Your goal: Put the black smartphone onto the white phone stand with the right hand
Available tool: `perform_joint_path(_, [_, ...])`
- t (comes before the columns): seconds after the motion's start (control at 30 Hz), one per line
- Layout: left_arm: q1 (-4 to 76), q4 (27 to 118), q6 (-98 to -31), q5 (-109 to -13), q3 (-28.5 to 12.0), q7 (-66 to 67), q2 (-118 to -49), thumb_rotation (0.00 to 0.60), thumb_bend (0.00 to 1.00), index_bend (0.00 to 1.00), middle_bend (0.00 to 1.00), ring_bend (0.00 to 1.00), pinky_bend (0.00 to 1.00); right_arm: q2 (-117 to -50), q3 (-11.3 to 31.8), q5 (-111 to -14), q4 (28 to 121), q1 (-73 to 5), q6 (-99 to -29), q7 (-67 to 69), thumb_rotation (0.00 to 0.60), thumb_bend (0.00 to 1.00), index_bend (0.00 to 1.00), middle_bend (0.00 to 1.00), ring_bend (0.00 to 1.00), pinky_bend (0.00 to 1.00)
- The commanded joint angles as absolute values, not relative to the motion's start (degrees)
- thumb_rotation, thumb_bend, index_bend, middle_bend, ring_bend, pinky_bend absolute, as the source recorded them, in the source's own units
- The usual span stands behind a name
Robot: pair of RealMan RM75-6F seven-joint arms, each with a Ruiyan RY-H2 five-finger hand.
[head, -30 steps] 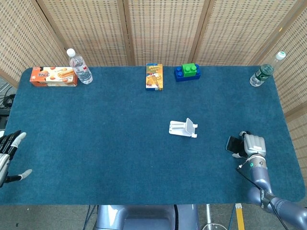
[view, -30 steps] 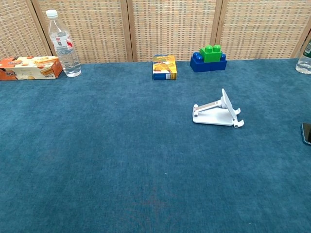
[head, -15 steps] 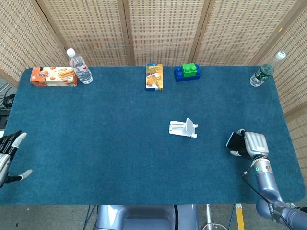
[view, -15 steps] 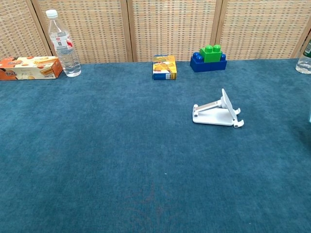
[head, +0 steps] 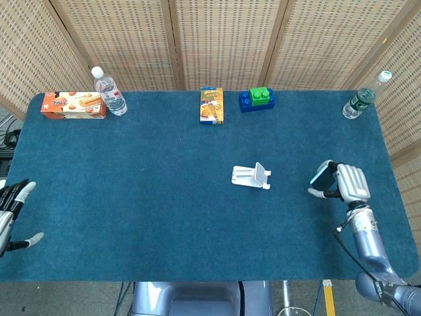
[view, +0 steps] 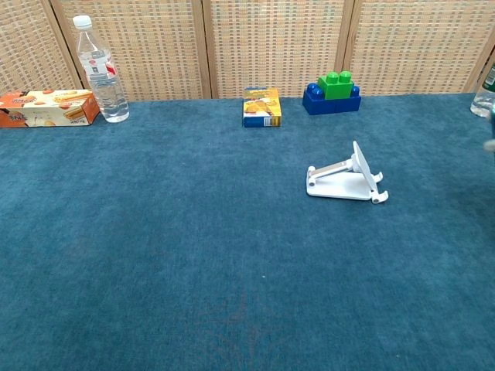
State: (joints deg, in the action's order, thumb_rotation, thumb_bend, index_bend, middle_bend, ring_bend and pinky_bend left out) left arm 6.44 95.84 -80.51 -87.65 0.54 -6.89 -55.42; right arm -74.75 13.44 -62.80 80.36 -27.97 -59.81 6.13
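My right hand (head: 346, 184) is raised over the table's right side and grips the black smartphone (head: 320, 175), whose dark edge sticks out toward the left. A sliver of that hand shows at the right border of the chest view (view: 491, 127). The white phone stand (head: 252, 176) sits on the blue cloth left of the hand, with its back plate tilted up (view: 346, 182). Nothing rests on the stand. My left hand (head: 11, 214) hovers over the table's left side, fingers spread, holding nothing.
Along the far edge stand a snack box (head: 73, 105), a water bottle (head: 108, 91), a small orange-and-blue box (head: 211, 105), a green-and-blue block (head: 256, 99) and a second bottle (head: 362, 96) at the right corner. Blue cloth (head: 145, 184) covers the table.
My right hand has lifted the smartphone off the cloth and carried it upward and slightly away from me. The left hand and the stand have stayed put.
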Motion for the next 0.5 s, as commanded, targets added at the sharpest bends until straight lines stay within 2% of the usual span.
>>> perform_joint_path(0.03, [6.7,95.9,-80.0,-87.2,0.4,-6.8,-55.4,0.6,0.0,0.0,0.0,0.0,0.0,-74.2,15.9,-61.3,81.0,-29.9,-57.6,7.2,0.6,0.4,0.46,0.51,0.46,0.42])
perform_joint_path(0.2, [7.2,95.7,-78.6,-85.7,-0.1,-6.7,-55.5,0.6,0.0,0.0,0.0,0.0,0.0,-73.7,18.2,-60.7,81.3,-32.8,-54.2,8.1,0.6,0.4,0.46,0.51,0.46,0.42])
perform_joint_path(0.5, [8.5,95.8,-75.8,-83.3,-0.7,-5.7,-55.8,0.6,0.0,0.0,0.0,0.0,0.0,-74.9,16.9,-71.1,76.3,-37.2,-46.4,19.7,0.6,0.41,0.46,0.5,0.46,0.42])
